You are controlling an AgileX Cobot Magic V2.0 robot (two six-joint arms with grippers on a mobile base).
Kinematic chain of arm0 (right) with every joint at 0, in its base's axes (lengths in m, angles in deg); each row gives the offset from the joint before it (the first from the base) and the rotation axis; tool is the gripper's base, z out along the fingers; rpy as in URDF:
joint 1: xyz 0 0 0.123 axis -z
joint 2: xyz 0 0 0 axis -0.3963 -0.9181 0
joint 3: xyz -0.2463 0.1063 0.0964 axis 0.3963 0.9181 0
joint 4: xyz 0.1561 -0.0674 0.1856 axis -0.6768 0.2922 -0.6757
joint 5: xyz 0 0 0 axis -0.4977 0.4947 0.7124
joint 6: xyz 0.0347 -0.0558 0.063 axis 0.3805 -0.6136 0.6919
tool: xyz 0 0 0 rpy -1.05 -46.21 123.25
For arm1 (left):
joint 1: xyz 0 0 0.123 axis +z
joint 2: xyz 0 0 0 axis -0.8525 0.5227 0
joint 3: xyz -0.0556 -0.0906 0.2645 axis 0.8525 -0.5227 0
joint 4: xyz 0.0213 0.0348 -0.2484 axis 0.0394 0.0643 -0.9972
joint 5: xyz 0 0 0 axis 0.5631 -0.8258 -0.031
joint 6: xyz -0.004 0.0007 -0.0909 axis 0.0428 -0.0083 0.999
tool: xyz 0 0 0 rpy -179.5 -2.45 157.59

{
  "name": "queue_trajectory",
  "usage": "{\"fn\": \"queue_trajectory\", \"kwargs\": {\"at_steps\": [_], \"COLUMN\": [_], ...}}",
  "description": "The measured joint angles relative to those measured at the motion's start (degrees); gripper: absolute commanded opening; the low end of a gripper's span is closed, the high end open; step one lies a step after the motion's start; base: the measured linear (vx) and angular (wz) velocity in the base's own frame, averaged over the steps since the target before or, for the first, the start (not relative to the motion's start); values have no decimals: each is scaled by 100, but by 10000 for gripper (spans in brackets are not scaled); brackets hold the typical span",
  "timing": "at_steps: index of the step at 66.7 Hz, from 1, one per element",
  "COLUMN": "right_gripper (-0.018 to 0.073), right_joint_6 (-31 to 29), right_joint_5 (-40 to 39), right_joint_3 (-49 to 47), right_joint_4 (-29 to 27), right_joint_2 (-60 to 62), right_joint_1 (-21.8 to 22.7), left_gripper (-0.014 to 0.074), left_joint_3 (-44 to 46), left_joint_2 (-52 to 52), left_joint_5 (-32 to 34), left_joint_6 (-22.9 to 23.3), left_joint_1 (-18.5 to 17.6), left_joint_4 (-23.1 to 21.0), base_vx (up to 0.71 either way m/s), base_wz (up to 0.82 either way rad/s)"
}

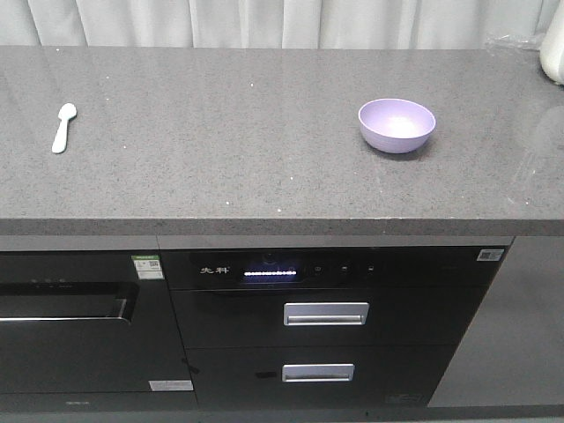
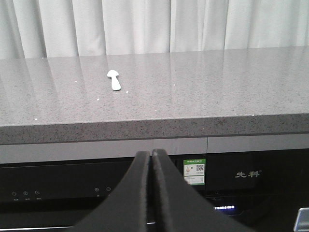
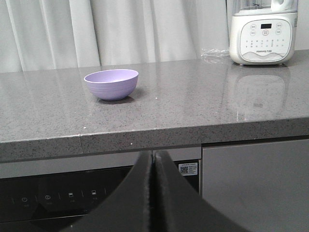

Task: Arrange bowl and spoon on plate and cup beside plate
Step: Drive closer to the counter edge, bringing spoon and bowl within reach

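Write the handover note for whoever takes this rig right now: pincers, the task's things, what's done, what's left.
Left pincer: shut, empty, held above countertop height.
Right pincer: shut, empty, same posture.
Spoon lies on the countertop's left side. The bowl stands upright and empty to the right, well apart from it.
Plate and cup: in no view.
Done: nothing placed yet.
Left: bowl and spoon onto the plate, cup beside it.

Black curved left claw (image 2: pixel 151 154), right claw (image 3: pixel 153 155)
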Motion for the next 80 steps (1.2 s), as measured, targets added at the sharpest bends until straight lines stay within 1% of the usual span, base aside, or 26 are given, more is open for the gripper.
{"fn": "queue_trajectory", "kwargs": {"at_steps": [80], "right_gripper": [-6], "right_joint_6": [0], "right_joint_5": [0], "right_joint_3": [0], "right_joint_4": [0], "right_joint_2": [0], "right_joint_1": [0], "left_gripper": [-6], "left_joint_3": [0], "left_joint_2": [0], "left_joint_5": [0], "left_joint_6": [0], "left_joint_1": [0], "left_joint_4": [0], "base_vx": [5], "base_wz": [-1]}}
